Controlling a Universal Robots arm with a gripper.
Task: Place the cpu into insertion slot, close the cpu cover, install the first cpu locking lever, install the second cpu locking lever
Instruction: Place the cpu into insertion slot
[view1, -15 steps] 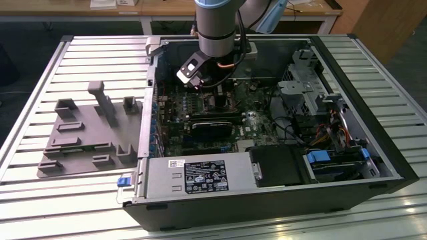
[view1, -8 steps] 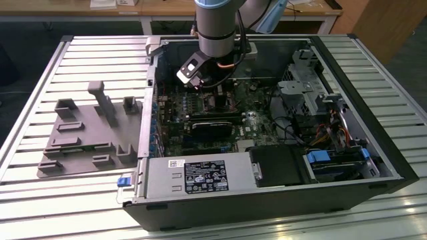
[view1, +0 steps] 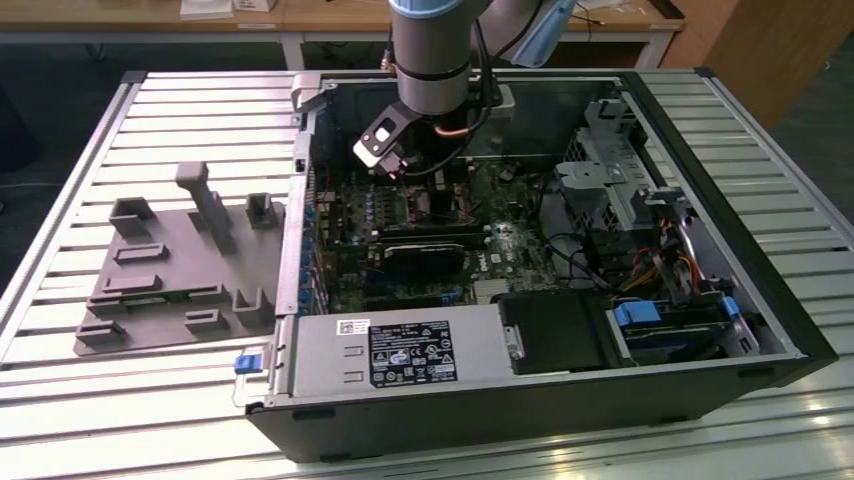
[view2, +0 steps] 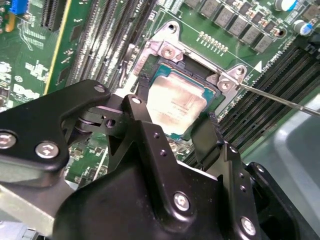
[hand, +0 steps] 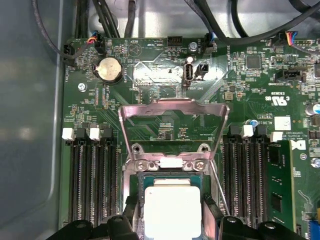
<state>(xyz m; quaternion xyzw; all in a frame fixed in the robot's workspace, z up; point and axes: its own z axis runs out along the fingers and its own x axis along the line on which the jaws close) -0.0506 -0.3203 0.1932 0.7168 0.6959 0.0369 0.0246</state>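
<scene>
**Silver-topped cpu (hand: 170, 210) in slot, pincer open over it**

Small flat square cpu with a dull silvery-grey metal top lies flat inside the insertion slot (view2: 165, 52), a dark square socket rimmed by a silver frame on the green circuit board (hand: 240, 90). Black two-fingered gripper (view2: 172, 112) straddles the chip, fingers (view2: 142, 130) open beside two opposite edges, not gripping it. Thin silvery square-frame cpu cover (hand: 172, 106) is hinged up, standing tilted off the slot. Thin steel wire lever (view2: 280, 100) runs from a frame corner across the black memory slots (hand: 245, 185). Grey robot arm (view1: 434, 50) reaches into the open black computer case (view1: 534, 400), toward its far side.
</scene>
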